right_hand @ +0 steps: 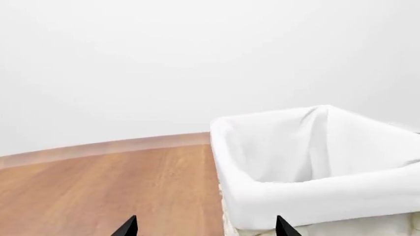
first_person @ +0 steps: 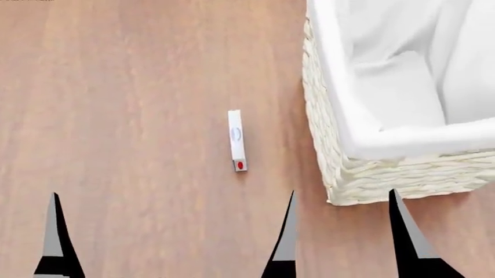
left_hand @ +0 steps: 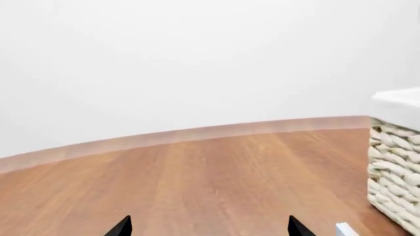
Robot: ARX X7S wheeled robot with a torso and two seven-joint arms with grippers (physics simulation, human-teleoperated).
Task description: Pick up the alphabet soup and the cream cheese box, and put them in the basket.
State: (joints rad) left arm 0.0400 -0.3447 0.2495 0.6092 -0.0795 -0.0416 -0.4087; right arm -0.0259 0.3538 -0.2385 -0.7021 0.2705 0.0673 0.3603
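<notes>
Left pincer (first_person: 170,231), sitting spread apart, is needing to drop over to the right, straddling the cream cheese box (first_person: 236,138) narrow-wise.

Brown wood-plank surface (first_person: 139,116) w/ 2 items.
Small flat white carton (first_person: 236,139) lies beside tall cream wicker basket (first_person: 363,179), apart.

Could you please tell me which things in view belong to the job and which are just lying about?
Belonging to the job:
- cream cheese box, lying on the floor beside the basket
- basket, nothing visible inside
- alphabet soup: not in view

Just lying about:
- nothing else; only the wooden floor and white wall
</notes>
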